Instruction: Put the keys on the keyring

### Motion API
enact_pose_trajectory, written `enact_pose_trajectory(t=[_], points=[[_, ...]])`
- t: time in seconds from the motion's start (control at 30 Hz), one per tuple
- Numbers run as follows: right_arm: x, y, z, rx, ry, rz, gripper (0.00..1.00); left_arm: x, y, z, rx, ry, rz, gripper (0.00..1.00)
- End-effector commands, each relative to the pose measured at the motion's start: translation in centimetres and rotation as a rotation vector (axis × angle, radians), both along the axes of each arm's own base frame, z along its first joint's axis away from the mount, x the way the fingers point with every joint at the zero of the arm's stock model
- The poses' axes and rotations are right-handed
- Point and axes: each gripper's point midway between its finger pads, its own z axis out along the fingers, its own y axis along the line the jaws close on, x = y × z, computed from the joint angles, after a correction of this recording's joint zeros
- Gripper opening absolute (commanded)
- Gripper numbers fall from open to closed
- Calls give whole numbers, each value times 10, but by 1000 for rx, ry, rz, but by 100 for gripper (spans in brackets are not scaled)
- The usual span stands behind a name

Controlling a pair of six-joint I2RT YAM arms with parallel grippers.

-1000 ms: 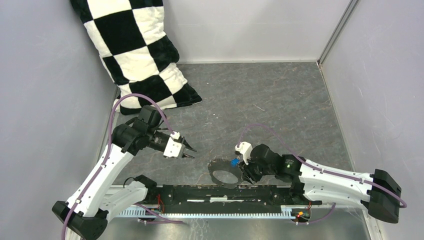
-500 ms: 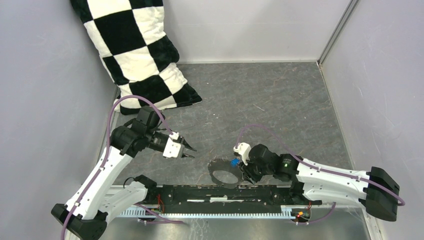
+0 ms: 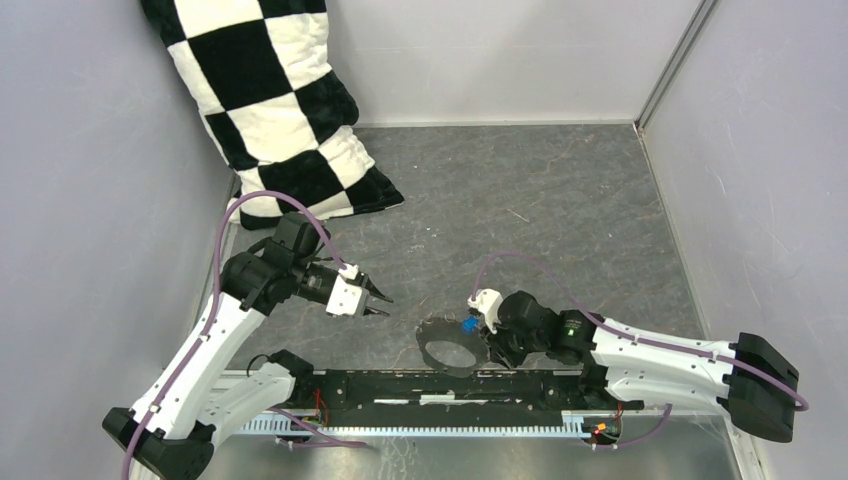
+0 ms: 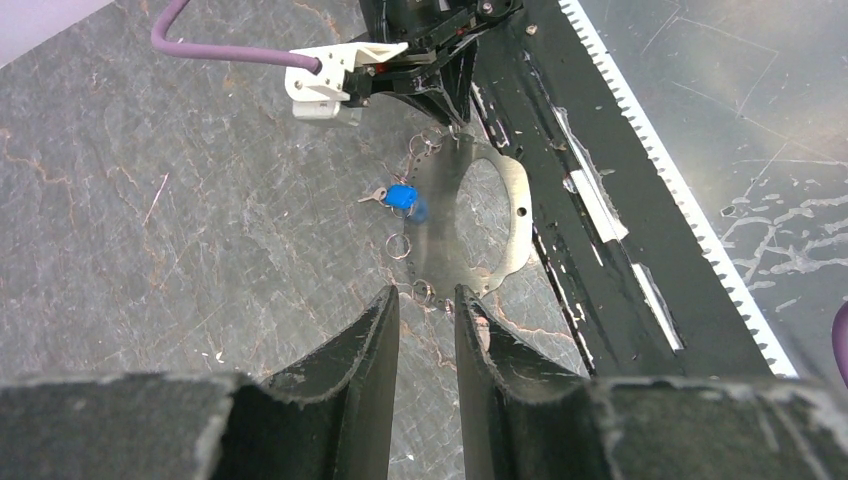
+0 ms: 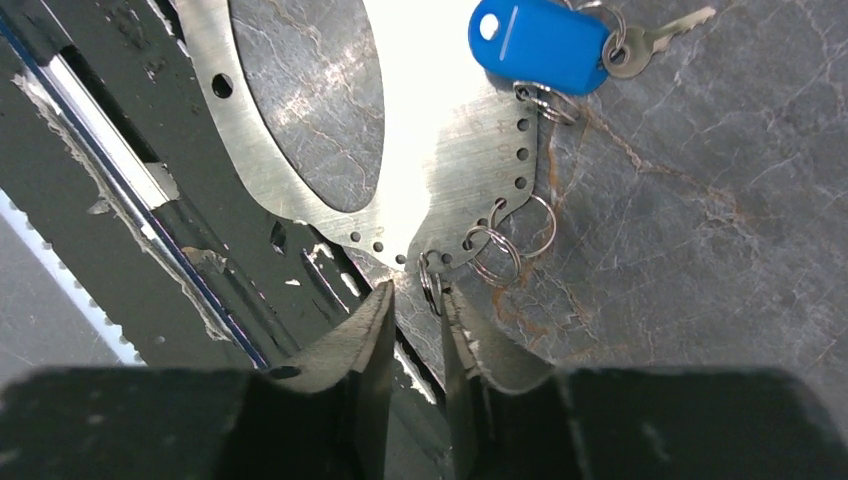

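Note:
The keyring is a flat grey metal loop lying on the floor by the front rail. It also shows in the left wrist view and the right wrist view. Several small wire rings hang from its holes. The blue-headed key lies at its edge. The red-headed key is out of view. My right gripper is low at the loop's rim, jaws a narrow gap apart, with one small wire ring at the tips. My left gripper is narrowly open, empty, left of the loop.
A black-and-white chequered pillow leans in the far left corner. A black rail runs along the near edge right beside the loop. Grey walls close in left, right and back.
My right arm has shifted slightly left, towards the loop. My left gripper, the loop and the blue key have stayed put.

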Motion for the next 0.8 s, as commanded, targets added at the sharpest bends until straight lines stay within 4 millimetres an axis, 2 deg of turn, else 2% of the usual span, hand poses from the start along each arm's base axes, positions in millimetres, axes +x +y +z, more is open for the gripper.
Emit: enact_pose_trajectory(t=[0.0,0.17,0.23,0.3,0.43,0.67,0.77], points=[[0,0,-4,14,-9,1,25,-1,-2,5,-16,27,11,34],[-2,0,-6,28,-1,-10,10,-2,-1,5,-17,26,12,34],[2,4,0,52,-21,-13,5,-2,-2,6,-22,25,8,34],[8,13,15,110,-58,-15,1,-3,-3,7,-27,30,2,34],[19,28,43,203,-130,-12,0,-3,-4,5,-28,51,-2,35],[20,32,52,268,-143,-25,0,-2,-5,4,-25,64,-4,35],[26,42,74,325,-191,-5,0,-4,-7,3,-34,80,-16,36]])
